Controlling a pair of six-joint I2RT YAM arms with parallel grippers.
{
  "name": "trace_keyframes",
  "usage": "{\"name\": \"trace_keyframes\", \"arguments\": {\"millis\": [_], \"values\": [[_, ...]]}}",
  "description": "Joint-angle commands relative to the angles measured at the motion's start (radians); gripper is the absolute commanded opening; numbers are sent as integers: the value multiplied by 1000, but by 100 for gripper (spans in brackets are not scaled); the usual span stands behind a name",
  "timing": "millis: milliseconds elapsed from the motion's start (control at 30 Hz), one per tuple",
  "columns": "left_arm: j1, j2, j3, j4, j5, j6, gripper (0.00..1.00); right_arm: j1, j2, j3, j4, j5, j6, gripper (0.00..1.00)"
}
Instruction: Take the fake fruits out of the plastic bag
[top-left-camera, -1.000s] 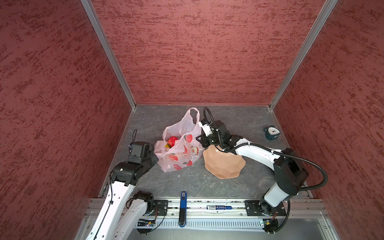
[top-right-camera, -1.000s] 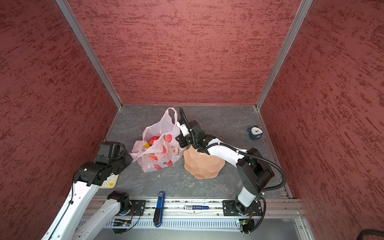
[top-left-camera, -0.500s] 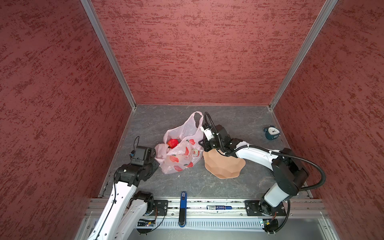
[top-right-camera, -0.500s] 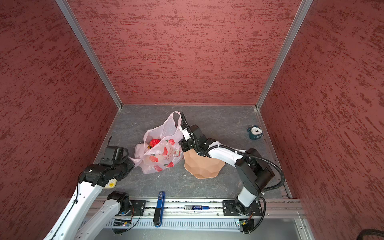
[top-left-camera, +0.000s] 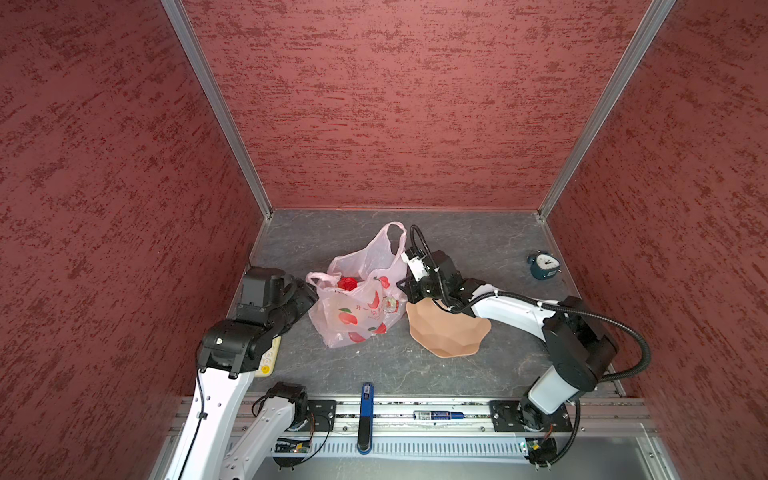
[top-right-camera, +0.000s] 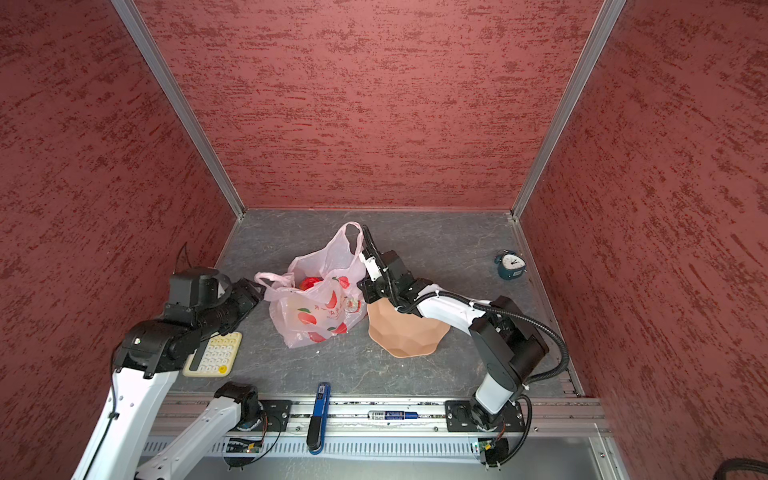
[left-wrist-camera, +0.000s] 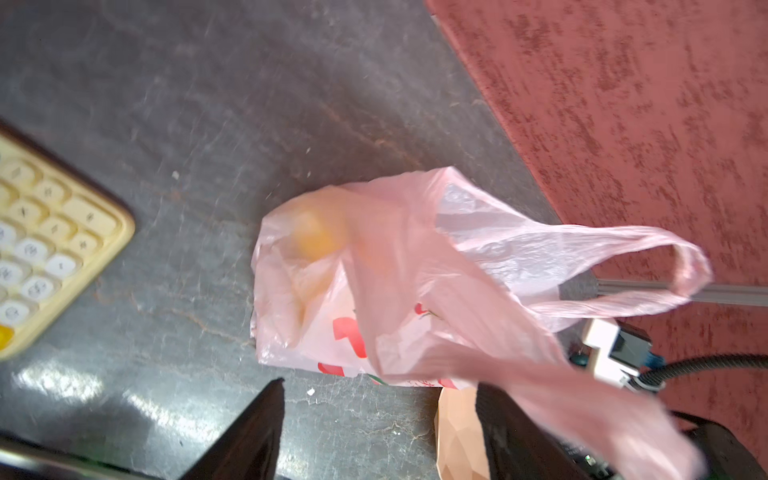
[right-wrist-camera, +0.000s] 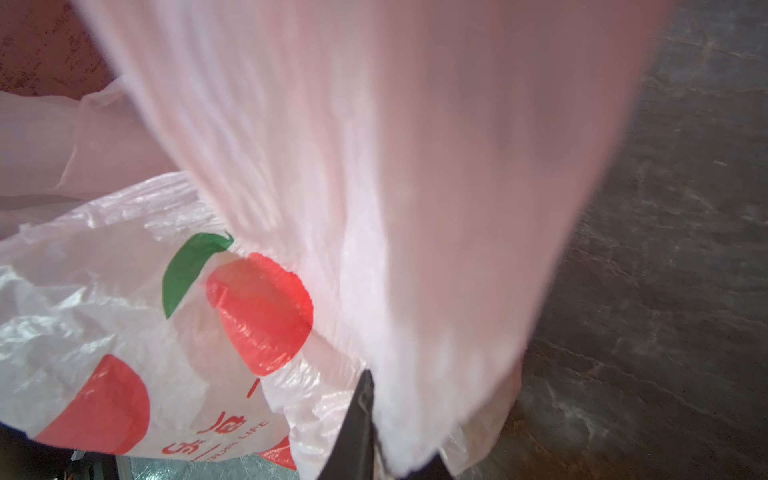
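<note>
though crinkled film hides most of its load, the plastic bag (top-left-camera: 357, 320) stands near the middle of the dark grey table (top-left-camera: 478, 245), mouth up, between the two grippers in both top views. a red ball (top-left-camera: 348, 283) shows in the open mouth. the left wrist view picks out a yellow-orange ball (left-wrist-camera: 316, 237) low inside, seen through the pink film. the other fake fruits cannot be made out (the red shapes on the bag's side are only prints).

the left gripper (top-left-camera: 309, 293) sits at the bag's left edge with its jaws spread wide. its dark fingers (left-wrist-camera: 249, 432) stand well apart and clamp nothing. the low handle loop (top-left-camera: 320, 277) lies right beside it, and a blurred strip of pink film runs across one finger in the wrist view. the right gripper (top-left-camera: 405, 286) is at the bag's right edge, jaws pressed together on a fold of the bag's film, which runs past the fingertip (right-wrist-camera: 361, 415) in the right wrist view. the tall handle loop (top-left-camera: 392, 235) stands up at the back, beside that arm's wrist.

a peach faceted dish (top-left-camera: 449, 332) lies just right of the bag, under the right arm; whether dish and bag touch i cannot tell. a cream calculator (top-right-camera: 214, 353) lies partly under the left arm. a small blue alarm clock (top-left-camera: 544, 264) stands well apart, near the right wall.
</note>
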Motion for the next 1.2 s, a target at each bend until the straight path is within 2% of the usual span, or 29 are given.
{"name": "trace_keyframes", "arguments": {"millis": [0, 200, 300, 433, 567, 767, 1000, 1100, 1167], "values": [[4, 84, 117, 41, -7, 153, 80, -3, -42, -13, 43, 11, 1, 13], [5, 338, 440, 16, 73, 339, 97, -2, -56, -19, 43, 17, -2, 13], [3, 474, 575, -31, 140, 410, 99, -2, -57, -15, 40, 22, -5, 13], [-17, 625, 679, -145, 170, 460, 99, -2, -58, -5, 31, 27, -11, 13], [-59, 699, 649, -237, 134, 485, 98, -2, -67, -1, 30, 31, -17, 13], [-90, 690, 505, -287, 48, 471, 96, -1, -74, 1, 31, 33, -21, 13], [-100, 728, 284, -213, 1, 452, 93, -1, -80, -9, 39, 26, -21, 13], [-100, 767, 240, -164, 3, 440, 84, -1, -82, -12, 35, 26, -21, 13], [-99, 790, 232, -146, -18, 427, 68, -1, -85, -16, 35, 31, -22, 13]]}}
